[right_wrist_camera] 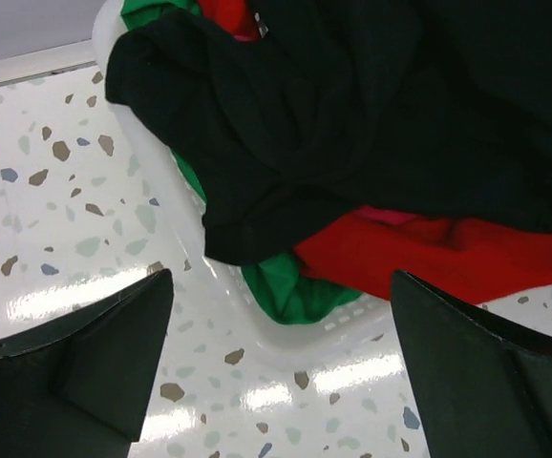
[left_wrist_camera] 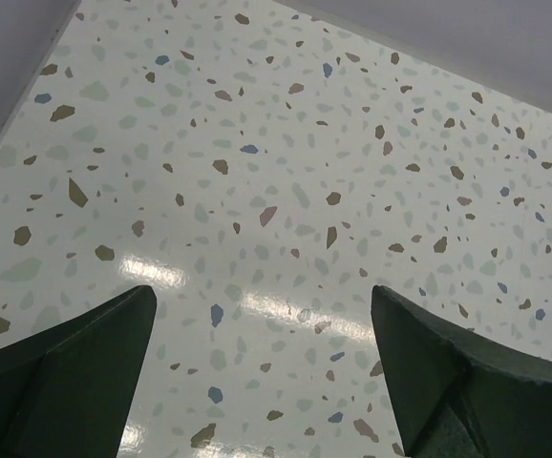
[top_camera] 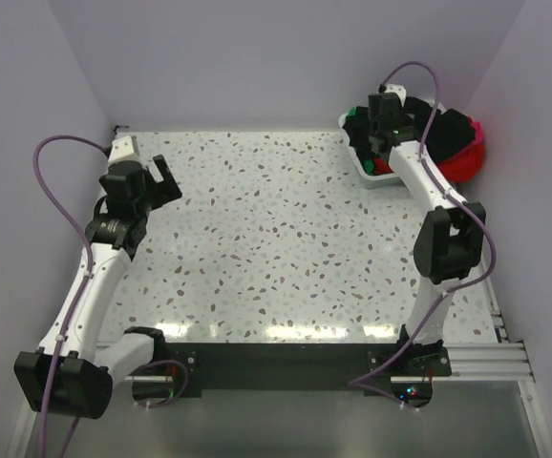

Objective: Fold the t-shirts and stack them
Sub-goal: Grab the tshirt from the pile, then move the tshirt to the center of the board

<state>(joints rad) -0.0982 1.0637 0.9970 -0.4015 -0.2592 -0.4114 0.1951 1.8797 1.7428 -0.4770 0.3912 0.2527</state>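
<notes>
Evidently, no shirt is being gripped at this moment. The right fingers (right_wrist_camera: 85, 363) are being held spread as wide as they go, with nothing between them. They are being hung just above the near rim of the white basket (right_wrist_camera: 286, 339) at the far right corner of the tabletop (top_camera: 257, 248). All the t-shirts are being kept in that basket as 1 tangled heap. The black shirt (right_wrist_camera: 352, 114) is lying on top and spilling over the rim, the red shirt (right_wrist_camera: 448, 258) and the green shirt (right_wrist_camera: 286, 286) are being pressed beneath it, and a sliver of pink is showing between black and red. The left fingers (left_wrist_camera: 66, 372) are likewise being held fully apart and empty over bare tabletop near the far left side, well apart from the basket.

Folding is judged not yet begun; the step in hand is being read as picking 1 shirt out of the heap.

Several failures are being risked from here:
- Because the black cloth is overlapping the other 2 colours, 2 or 3 layers could be pinched at once and dragged out together.
- If the rim is being caught along with the cloth, the light basket could be lifted, tipped or pulled.
- A grip taken on a bunched fold could bring the shirt out twisted, making it hard to spread flat.
</notes>
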